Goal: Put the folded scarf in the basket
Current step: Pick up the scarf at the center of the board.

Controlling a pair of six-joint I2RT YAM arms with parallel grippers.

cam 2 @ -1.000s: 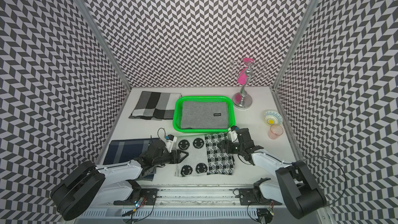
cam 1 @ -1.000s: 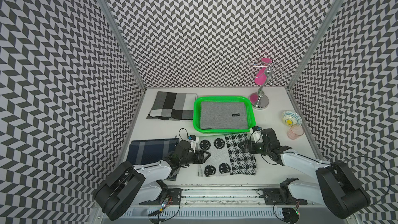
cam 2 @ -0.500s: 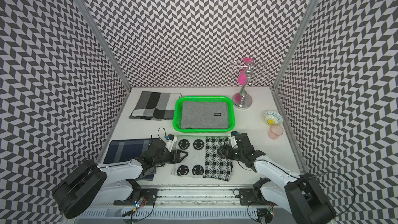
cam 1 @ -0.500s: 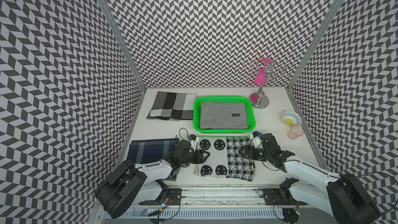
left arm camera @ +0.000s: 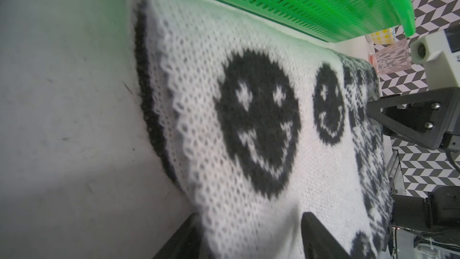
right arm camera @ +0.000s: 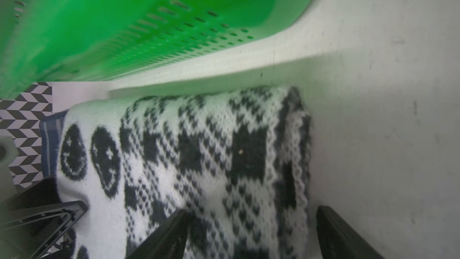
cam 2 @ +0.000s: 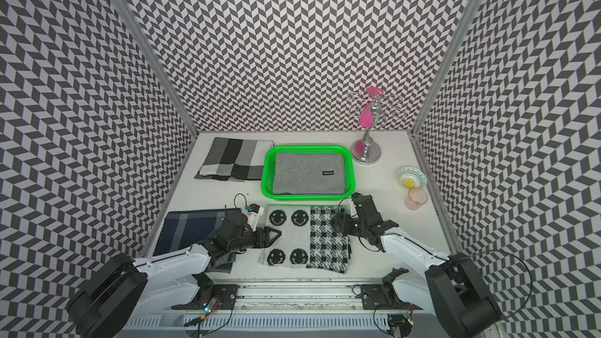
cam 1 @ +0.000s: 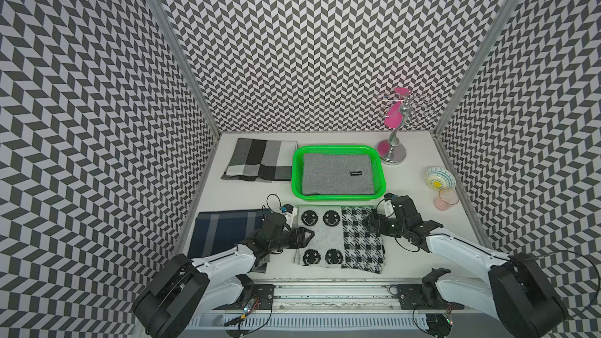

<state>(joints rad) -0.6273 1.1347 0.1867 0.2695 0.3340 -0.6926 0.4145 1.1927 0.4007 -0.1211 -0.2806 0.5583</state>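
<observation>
In both top views the basket (cam 1: 338,148) (cam 2: 309,147) sits mid-desk toward the far wall, with a plain grey cloth (cam 1: 335,173) lying flat inside it. The folded scarf (cam 1: 338,238) (cam 2: 305,238), smiley faces on one half and black-and-white checks on the other, lies flat on the desk (cam 1: 247,196) at the basket's 6 o'clock, just beside its near wall and outside it. The left claw (cam 1: 309,235) (cam 2: 276,234) reaches in at the scarf's 9 o'clock edge. The right claw (cam 1: 366,222) (cam 2: 335,222) is at its 3 o'clock edge. A grey block-check cloth (cam 1: 260,160) lies at the basket's 9 o'clock and a navy cloth (cam 1: 221,235) at the scarf's 9 o'clock, partly under the left arm. A silver stand (cam 1: 393,151), a patterned bowl (cam 1: 439,178) and a pink cup (cam 1: 445,199) stand out toward 3 o'clock.

In the left wrist view the left claw (left arm camera: 249,222) is open, its jaws set apart with the scarf's (left arm camera: 256,133) smiley edge between them. The basket's (left arm camera: 298,1) perforated wall runs along the scarf's far edge.

In the right wrist view the right claw (right arm camera: 252,213) is also open, its jaws wide on either side of the scarf's (right arm camera: 211,150) checked edge. A thin strip of bare desk shows between the scarf and the basket (right arm camera: 124,21).
</observation>
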